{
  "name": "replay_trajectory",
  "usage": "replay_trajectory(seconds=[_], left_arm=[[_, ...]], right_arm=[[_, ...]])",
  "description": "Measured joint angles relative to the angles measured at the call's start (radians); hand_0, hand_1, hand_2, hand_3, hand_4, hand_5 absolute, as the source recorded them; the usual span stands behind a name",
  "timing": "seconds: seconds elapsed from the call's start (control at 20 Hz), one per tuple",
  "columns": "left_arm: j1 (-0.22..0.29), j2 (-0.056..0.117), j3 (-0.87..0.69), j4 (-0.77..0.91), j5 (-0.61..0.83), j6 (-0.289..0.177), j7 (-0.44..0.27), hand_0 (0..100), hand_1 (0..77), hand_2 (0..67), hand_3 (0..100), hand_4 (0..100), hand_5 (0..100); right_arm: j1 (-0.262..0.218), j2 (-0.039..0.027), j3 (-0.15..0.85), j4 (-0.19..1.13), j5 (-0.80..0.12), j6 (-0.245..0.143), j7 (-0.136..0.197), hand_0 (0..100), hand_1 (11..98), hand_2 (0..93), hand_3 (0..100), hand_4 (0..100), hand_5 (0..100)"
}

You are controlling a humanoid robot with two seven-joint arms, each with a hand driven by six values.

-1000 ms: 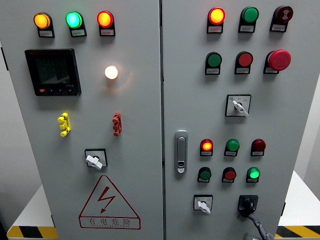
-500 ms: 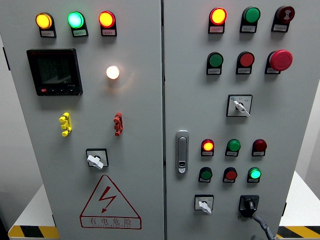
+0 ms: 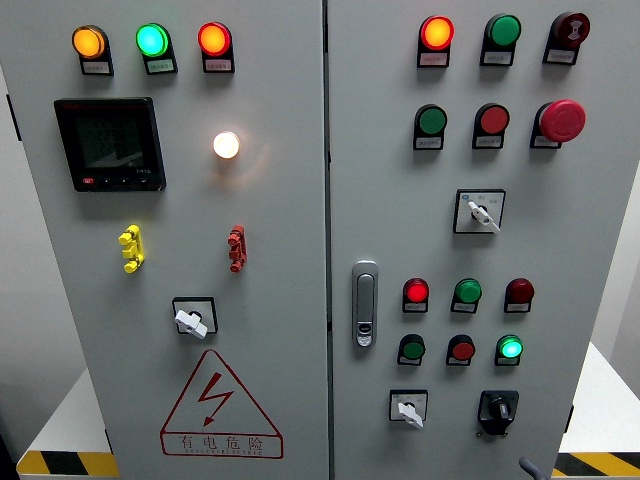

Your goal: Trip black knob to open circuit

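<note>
While only a dark tip of the right hand (image 3: 527, 467) pokes up just below the black knob (image 3: 498, 409), I cannot tell how it is held. Left hand is hidden. Knob sits right of the white switch (image 3: 407, 409), looks hard and stiff; pinch its small middle bar

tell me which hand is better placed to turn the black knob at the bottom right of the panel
Right, probably. The black knob sits low on the right door, and the only bit of the robot showing is a grey part at the bottom edge just below and right of it. No left arm is in view.
</note>
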Motion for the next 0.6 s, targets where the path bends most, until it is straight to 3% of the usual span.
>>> replay_trajectory(seconds=[0.6], left_arm=[[0.000,-0.001,0.000,0.000,0.000,0.000,0.000,0,0.0,19.5,26,10,9]], right_arm=[[-0.034,-0.0007,0.010,0.036,-0.010,-0.001,0.001,100,43.9,4.1,18,13,31]])
